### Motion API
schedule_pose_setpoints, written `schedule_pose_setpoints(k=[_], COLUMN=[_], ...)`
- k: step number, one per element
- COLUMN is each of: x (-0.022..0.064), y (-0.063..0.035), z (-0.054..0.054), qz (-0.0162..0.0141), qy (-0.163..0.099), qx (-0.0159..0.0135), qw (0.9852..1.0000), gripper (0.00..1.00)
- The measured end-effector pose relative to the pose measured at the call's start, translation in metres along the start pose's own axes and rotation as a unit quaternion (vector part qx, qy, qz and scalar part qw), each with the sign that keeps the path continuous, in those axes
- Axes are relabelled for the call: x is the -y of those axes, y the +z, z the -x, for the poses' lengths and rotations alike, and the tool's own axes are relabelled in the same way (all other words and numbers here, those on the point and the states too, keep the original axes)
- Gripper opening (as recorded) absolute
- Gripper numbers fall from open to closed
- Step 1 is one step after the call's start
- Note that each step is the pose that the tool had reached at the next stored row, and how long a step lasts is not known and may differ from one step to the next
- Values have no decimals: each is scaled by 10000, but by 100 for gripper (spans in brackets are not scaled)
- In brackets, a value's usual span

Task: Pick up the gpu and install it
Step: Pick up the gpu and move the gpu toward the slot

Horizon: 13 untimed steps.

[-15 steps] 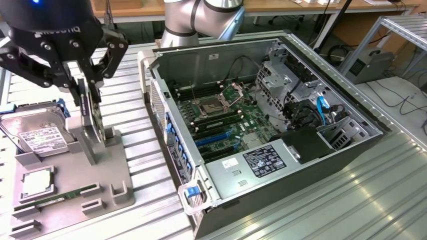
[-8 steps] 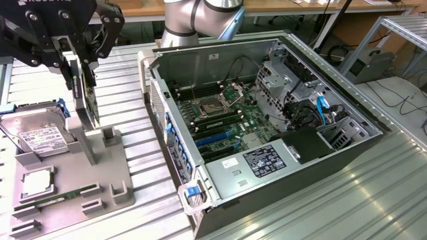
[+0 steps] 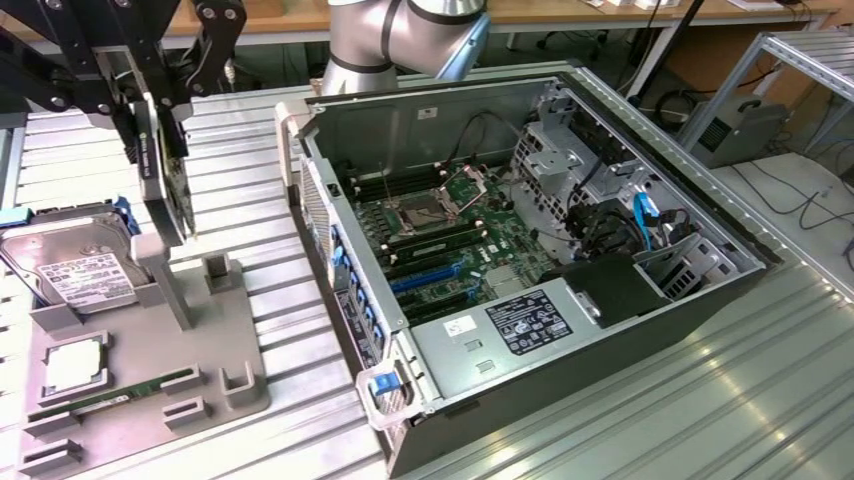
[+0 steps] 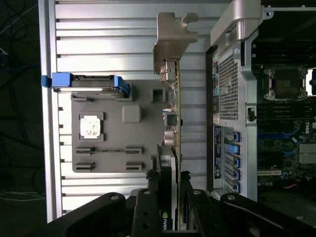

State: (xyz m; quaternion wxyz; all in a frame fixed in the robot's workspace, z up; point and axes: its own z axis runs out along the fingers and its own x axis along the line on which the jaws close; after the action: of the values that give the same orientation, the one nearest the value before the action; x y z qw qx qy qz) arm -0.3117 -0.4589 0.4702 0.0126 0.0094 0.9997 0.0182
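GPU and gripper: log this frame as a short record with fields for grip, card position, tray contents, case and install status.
gripper: shut on the gpu, one finger on each face of the card
gpu position: on edge above the grey holder tray, silver bracket at the end away from the gripper
tray contents: hard drive, processor chip, memory stick
computer case: open, motherboard exposed, on the exterior view's right of the tray
install status: not done, the gpu is outside the case

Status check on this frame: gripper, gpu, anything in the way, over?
Gripper jaws shut on the gpu. Card held on edge over the gray tray, outside the open case. No obstruction seen between them.
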Motion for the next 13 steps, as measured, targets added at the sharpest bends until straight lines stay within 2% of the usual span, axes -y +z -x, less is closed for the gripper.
schedule_pose_setpoints(k=[3, 13], x=[0, -7], y=[2, 11], z=[32, 392], qz=[0, 1], qy=[0, 0], qx=[0, 1], qw=[10000, 10000], gripper=[27, 27])
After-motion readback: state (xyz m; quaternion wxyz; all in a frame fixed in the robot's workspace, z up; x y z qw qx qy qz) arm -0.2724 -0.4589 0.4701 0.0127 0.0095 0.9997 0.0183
